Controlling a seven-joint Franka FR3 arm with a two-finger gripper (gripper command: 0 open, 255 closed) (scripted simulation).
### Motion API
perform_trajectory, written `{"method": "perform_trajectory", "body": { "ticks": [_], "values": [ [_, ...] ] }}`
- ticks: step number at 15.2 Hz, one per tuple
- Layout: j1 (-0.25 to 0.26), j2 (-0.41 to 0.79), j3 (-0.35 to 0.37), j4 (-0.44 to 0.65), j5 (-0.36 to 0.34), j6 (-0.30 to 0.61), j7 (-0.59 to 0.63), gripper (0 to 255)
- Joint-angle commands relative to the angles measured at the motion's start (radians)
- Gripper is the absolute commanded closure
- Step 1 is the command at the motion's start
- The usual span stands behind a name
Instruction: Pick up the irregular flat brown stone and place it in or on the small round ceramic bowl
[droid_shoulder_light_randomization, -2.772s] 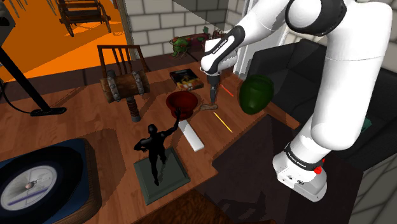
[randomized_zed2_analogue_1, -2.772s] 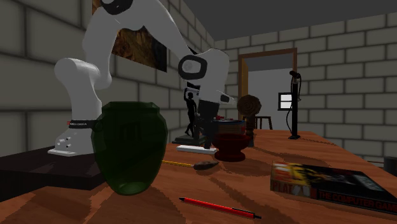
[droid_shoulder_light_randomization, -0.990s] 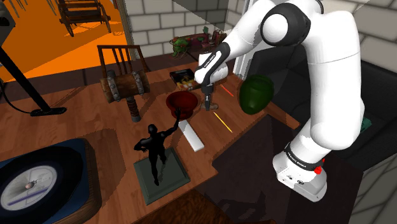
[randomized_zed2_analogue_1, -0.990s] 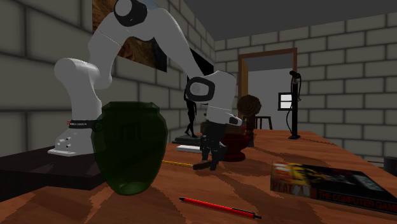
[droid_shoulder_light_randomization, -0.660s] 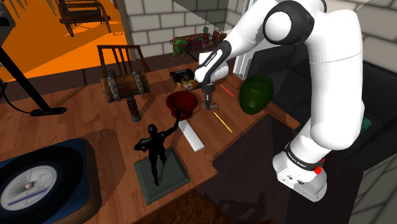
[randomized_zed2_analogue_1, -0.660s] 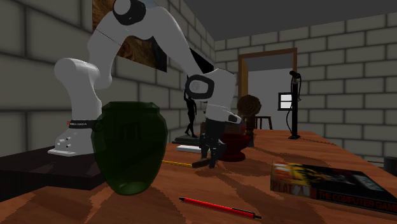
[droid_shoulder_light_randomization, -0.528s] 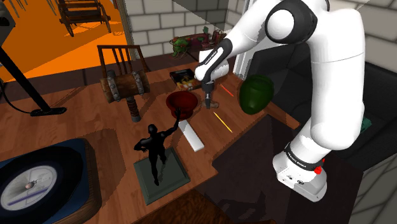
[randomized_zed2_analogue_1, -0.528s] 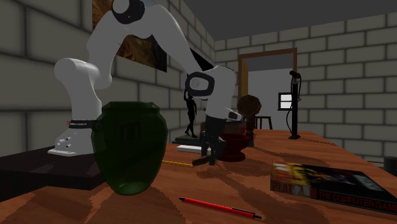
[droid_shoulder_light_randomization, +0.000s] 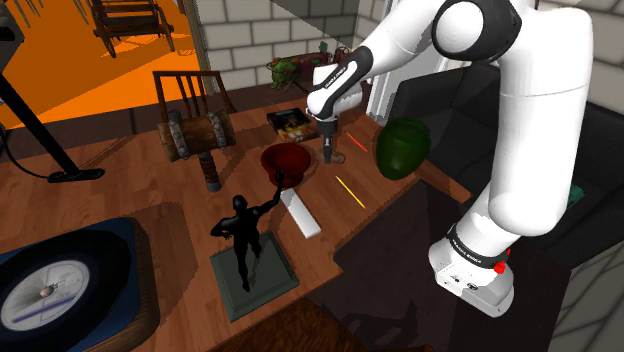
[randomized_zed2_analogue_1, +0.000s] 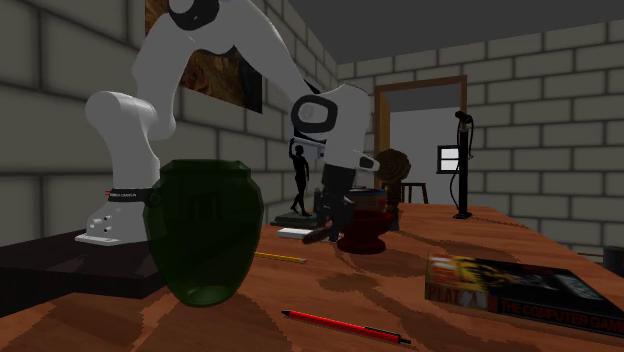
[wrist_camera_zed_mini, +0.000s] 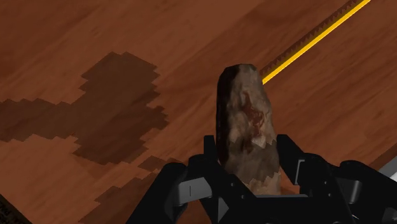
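Holds the stone (wrist_camera_zed_mini: 247, 124) clamped in the gripper (droid_shoulder_light_randomization: 327, 152) clear of the table (droid_shoulder_light_randomization: 180, 215), so step 1 of 2 looks done; remaining: carry to the dark red bowl (droid_shoulder_light_randomization: 286, 158) and release.

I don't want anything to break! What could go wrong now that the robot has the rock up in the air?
The gripper clasps the stone by one end, so it might twist or slip out. The dark red bowl stands on a narrow foot; a hard drop could tip it. The black figurine raises an arm close to the bowl and might get bumped.
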Motion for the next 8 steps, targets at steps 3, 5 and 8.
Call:
{"method": "perform_trajectory", "body": {
  "ticks": [3, 5, 8],
  "values": [
    [0.002, -0.044, -0.005, -0.002, -0.008, -0.041, 0.003, 255],
    [0.004, -0.064, -0.007, -0.001, -0.011, -0.062, 0.006, 255],
    [0.006, -0.094, -0.010, 0.001, -0.017, -0.095, 0.009, 255]
  ]
}}
